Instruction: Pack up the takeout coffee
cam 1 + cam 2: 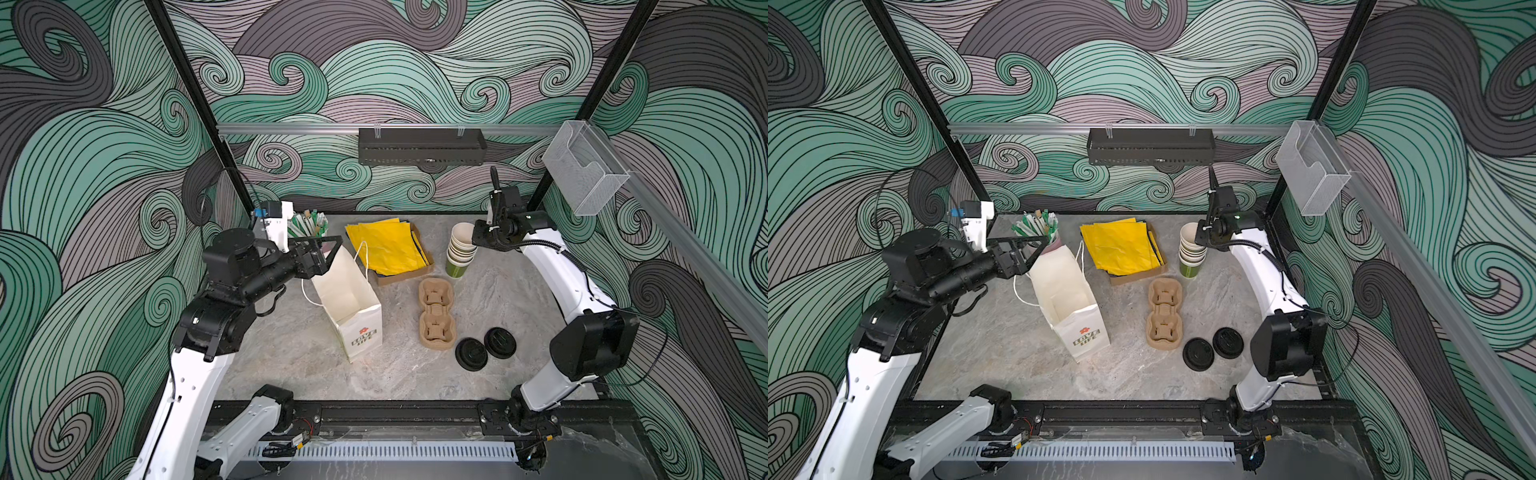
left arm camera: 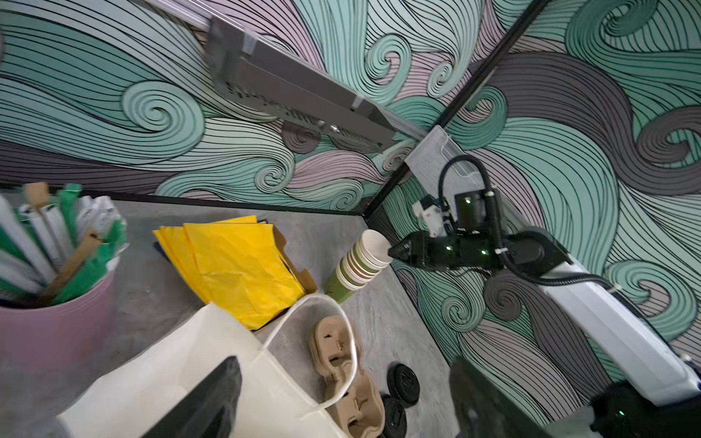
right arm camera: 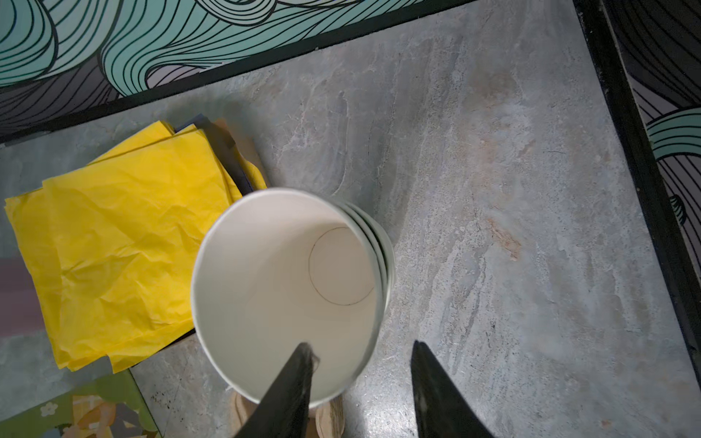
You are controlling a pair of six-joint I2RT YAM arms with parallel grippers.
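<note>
Jaws of your right gripper (image 3: 359, 343) stand apart — one finger inside the top of the cup stack (image 3: 288, 273), one outside. Pinch the wall lightly, lift straight. Lidded takeout coffee isn't in view yet.

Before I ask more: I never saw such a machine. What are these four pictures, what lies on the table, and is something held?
Two robot arms work at a table. Two pictures look down from above, nearly alike; two come from wrist cameras. On the table: a white paper bag, a cup carrier, two black lids, yellow paper and a stack of green cups. The left end effector stands open at the bag's mouth. The right end effector, open, straddles the top cup's rim. Nothing is held.
</note>
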